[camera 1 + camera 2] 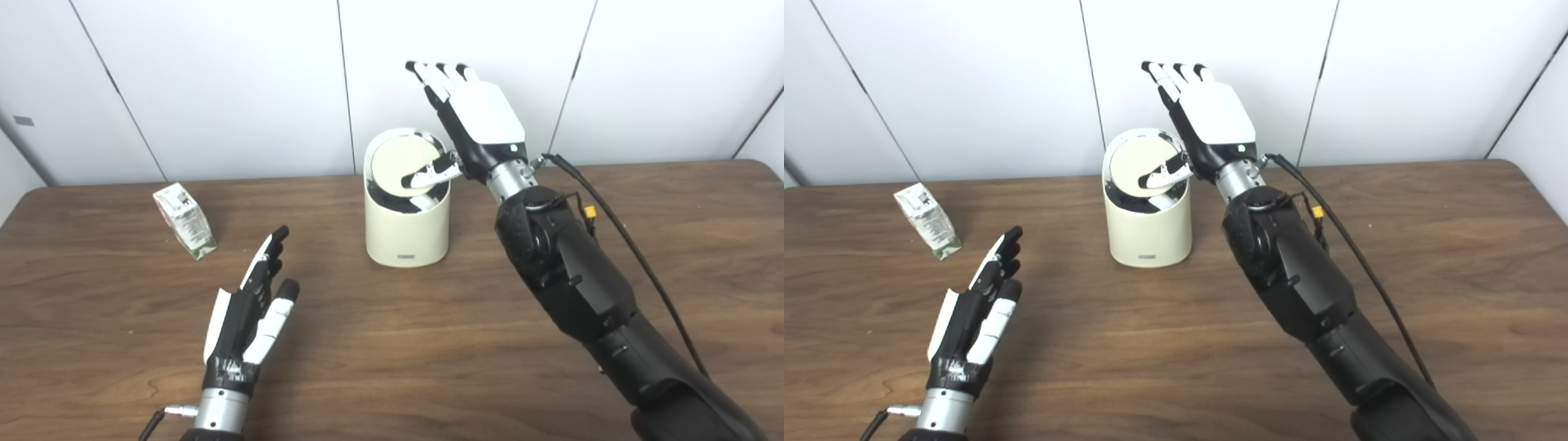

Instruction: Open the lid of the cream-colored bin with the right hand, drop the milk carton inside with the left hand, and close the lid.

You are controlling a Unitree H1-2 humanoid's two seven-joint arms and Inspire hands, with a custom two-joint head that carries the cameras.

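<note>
The cream-colored bin [405, 236] stands at the table's middle back. Its round swing lid [398, 164] is shut, set in a shiny rim that reflects dark at its near side. My right hand [474, 119] is open beside and above the bin's right rim, fingers pointing up and its thumb lying on the lid. The milk carton [184, 220], white with green print, stands tilted on the table to the bin's left. My left hand [254, 306] is open near the front left, fingers pointing forward and to the right, well short of the bin, holding nothing.
The brown wooden table [392, 343] runs across the whole view. White wall panels [233, 86] stand close behind the bin. A black cable [637, 257] trails along my right forearm.
</note>
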